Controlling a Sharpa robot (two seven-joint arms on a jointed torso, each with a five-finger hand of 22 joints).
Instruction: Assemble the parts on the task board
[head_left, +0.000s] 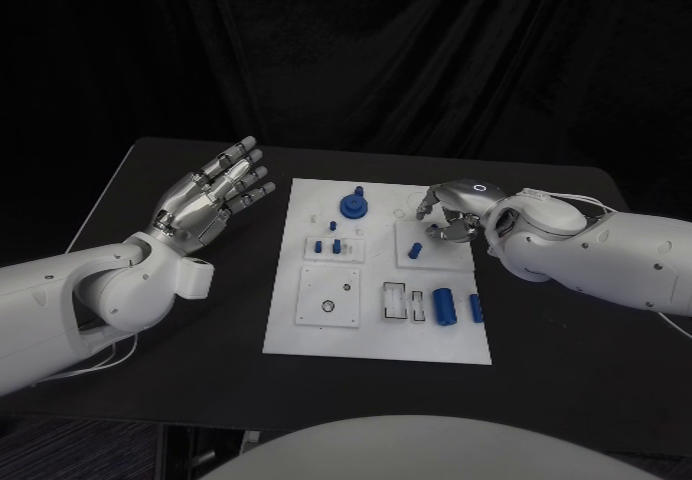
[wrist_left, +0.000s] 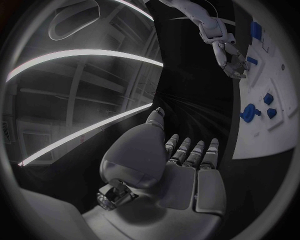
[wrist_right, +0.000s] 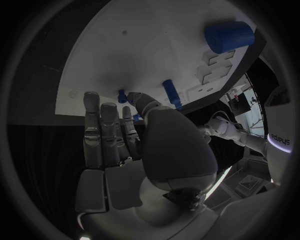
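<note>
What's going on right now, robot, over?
Left hand open, off the board. Right hand over task board, holding nothing visible. Blue parts on board. Nothing in the way.

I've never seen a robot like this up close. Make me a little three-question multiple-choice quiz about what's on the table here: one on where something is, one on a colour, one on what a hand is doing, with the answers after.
1. Where is the right hand?
A. Over the far right part of the task board
B. Off the table
C. Beside the board's near left corner

2. What colour are the small parts, such as the cylinder?
A. Red
B. Blue
C. Yellow

3. What is the left hand doing?
A. Gripping a part
B. Pressing on the board
C. Held open with fingers spread, holding nothing

Answers: 1 A, the head view shows it above the board's far right area. 2 B, every small piece on the white board is blue. 3 C, it hangs over the black table left of the board with nothing in it.
</note>
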